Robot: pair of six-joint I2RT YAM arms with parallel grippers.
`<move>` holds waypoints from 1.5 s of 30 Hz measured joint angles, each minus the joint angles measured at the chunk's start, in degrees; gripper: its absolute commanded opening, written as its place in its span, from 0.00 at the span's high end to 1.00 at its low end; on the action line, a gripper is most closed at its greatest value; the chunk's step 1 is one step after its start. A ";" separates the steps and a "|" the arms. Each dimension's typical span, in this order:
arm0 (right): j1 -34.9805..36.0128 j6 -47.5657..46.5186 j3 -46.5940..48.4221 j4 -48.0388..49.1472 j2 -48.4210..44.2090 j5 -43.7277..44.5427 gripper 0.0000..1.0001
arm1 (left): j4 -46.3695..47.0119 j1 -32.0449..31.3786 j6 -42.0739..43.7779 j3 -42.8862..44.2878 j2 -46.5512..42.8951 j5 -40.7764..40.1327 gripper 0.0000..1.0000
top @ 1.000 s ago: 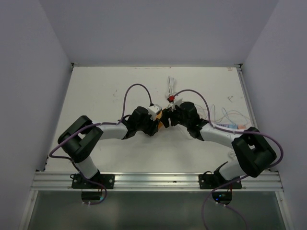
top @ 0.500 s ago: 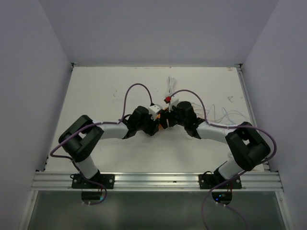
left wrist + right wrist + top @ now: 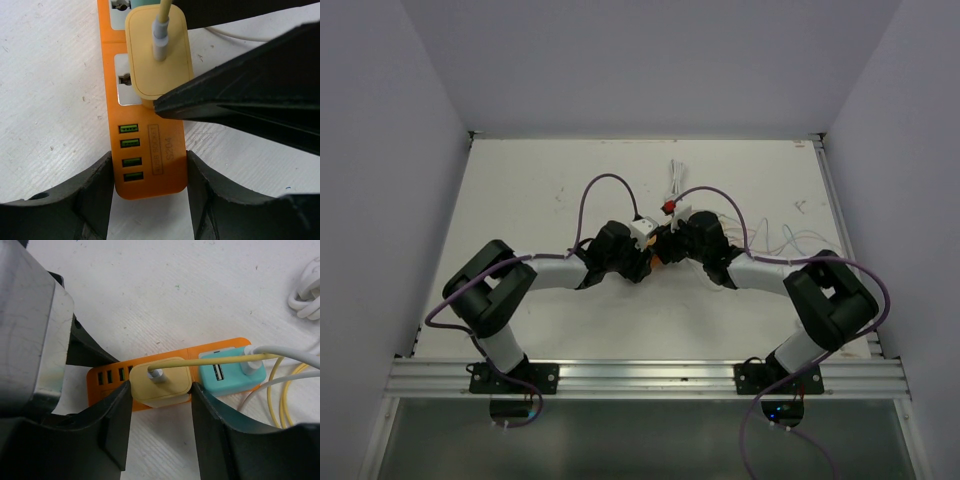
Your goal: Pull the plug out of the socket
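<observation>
An orange power strip point(image 3: 150, 150) with green USB ports lies flat on the white table. It also shows in the right wrist view point(image 3: 107, 377) and as a sliver from the top point(image 3: 660, 262). A pale yellow plug point(image 3: 157, 60) with a yellow cable sits in its socket, and it shows in the right wrist view point(image 3: 160, 382). A teal plug point(image 3: 227, 375) sits in the socket beside it. My left gripper point(image 3: 149, 172) is shut on the strip's USB end, one finger on each long side. My right gripper point(image 3: 161, 395) is shut on the yellow plug, its fingers touching both sides.
A coiled white cable point(image 3: 305, 295) lies beyond the strip, also in the top view point(image 3: 677, 180). Yellow and white cables point(image 3: 280, 405) trail right from the plugs. Thin loose wires point(image 3: 790, 240) lie on the right of the table. Both wrists point(image 3: 660, 245) meet at mid-table.
My right arm's elbow has swung left and its wrist has edged toward the left gripper. The left arm has hardly moved.
</observation>
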 measured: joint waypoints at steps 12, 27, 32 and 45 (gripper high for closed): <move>-0.04 -0.26 -0.68 1.22 -0.04 -0.07 1.00 | -0.35 0.00 0.02 0.57 0.35 0.02 1.00; -0.52 0.22 -4.13 4.44 -2.23 0.57 1.00 | -0.52 -0.02 0.42 2.05 1.68 1.57 1.00; -0.81 1.33 -4.39 5.25 -2.23 0.79 1.00 | -0.59 -0.02 0.42 2.47 2.03 1.90 1.00; -0.98 2.19 -4.17 6.38 -2.40 1.16 1.00 | -0.79 0.00 0.42 2.84 2.27 1.90 1.00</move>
